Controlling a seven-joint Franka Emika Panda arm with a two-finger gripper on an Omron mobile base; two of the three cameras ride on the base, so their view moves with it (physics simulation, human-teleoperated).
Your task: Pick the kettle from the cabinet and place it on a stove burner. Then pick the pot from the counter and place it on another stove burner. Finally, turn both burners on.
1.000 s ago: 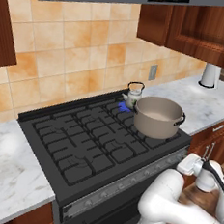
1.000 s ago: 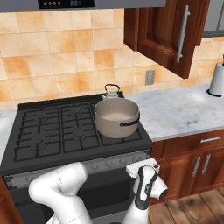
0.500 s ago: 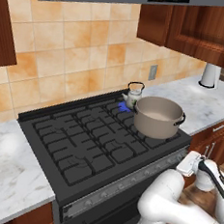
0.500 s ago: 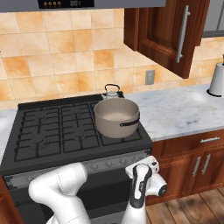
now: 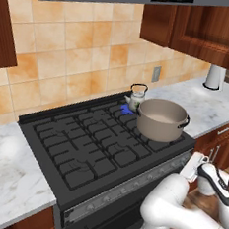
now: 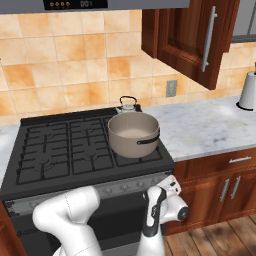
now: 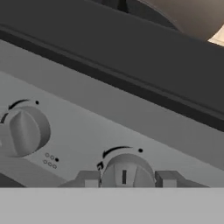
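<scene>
From the left base view we look forward and down from behind the white arm, which rises at the lower right, across the black gas range with cast-iron grates toward the tan tiled wall. From the right base view we see the same range from the other side, with the arm at lower left. Both views share the wide taupe-grey metal pot, the small leaf-printed kettle behind it, and the white marble counter. The hand view sits very close to the range's grey front panel, facing a round silver knob, with another knob to one side.
</scene>
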